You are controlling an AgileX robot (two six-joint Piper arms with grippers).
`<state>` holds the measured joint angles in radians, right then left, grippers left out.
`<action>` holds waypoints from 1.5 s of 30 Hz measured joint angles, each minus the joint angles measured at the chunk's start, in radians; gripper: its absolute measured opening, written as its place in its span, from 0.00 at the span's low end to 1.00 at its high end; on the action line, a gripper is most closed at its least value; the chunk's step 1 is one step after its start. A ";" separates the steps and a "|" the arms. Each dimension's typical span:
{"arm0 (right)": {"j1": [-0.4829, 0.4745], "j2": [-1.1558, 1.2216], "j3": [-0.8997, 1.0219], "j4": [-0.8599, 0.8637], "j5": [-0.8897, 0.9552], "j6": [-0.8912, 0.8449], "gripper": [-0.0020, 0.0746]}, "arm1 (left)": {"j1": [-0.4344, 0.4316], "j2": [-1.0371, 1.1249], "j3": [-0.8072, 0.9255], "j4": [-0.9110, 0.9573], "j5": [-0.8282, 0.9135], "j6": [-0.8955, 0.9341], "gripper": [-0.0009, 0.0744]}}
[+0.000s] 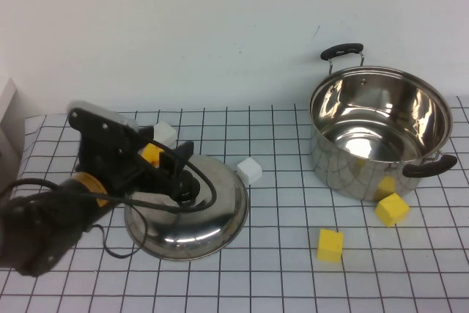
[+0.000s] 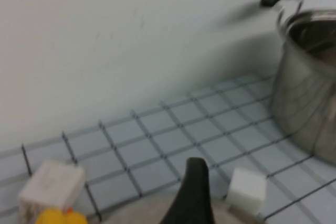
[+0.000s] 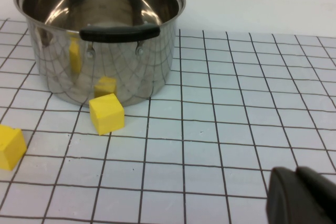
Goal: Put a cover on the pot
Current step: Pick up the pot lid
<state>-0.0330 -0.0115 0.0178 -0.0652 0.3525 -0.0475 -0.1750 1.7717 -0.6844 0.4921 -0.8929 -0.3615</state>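
The pot (image 1: pixel 379 131) sits uncovered at the right rear of the gridded table (image 1: pixel 293 284), mouth up, black handles at its far and near-right sides, well apart from the lid (image 1: pixel 192 214), which lies dome-up on the left. The left gripper (image 1: pixel 183 181) is right over the lid's black knob (image 1: pixel 187 194), fingers spread wide, both still above the knob, and nothing is gripped yet. The step in hand looks like taking the knob, and doing it well means centring both fingers on it and settling low enough to catch it squarely before squeezing, because a domed steel lid will tip or swing from a shallow pinch. A white cube (image 1: pixel 250 171) rests just beside the lid's rim, with another white block (image 1: pixel 164 134) and a yellow piece (image 1: pixel 151 154) behind the gripper, so a straight lift is the clean way out. Two yellow cubes (image 1: pixel 330 245) lie near the pot's base. The right gripper (image 3: pixel 303 196) shows only as a dark edge in its own wrist view, low over the table near the pot; it is closed.
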 joint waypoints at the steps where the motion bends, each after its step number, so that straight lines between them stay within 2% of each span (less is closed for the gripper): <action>1: 0.000 0.000 0.000 0.000 0.000 0.000 0.04 | -0.005 0.030 -0.007 -0.025 -0.002 0.011 0.78; 12: 0.000 0.000 0.000 0.000 0.000 0.000 0.04 | -0.061 0.301 -0.110 -0.105 -0.033 0.023 0.77; 21: 0.000 0.000 0.000 0.000 0.000 0.000 0.04 | -0.080 0.342 -0.127 -0.281 -0.036 0.081 0.73; 32: 0.000 0.000 0.000 0.000 0.000 0.000 0.04 | -0.088 0.410 -0.155 -0.284 -0.056 0.108 0.73; 35: 0.000 0.000 0.000 0.000 0.000 0.000 0.04 | -0.088 0.417 -0.169 -0.284 -0.046 0.108 0.67; 40: 0.000 0.000 0.000 0.000 0.000 0.000 0.04 | -0.088 0.418 -0.174 -0.284 -0.038 0.108 0.45; 45: 0.000 0.000 0.000 0.000 0.000 0.000 0.04 | -0.088 0.418 -0.174 -0.284 -0.038 0.108 0.46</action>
<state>-0.0330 -0.0115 0.0178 -0.0652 0.3525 -0.0475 -0.2630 2.1895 -0.8579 0.2079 -0.9308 -0.2537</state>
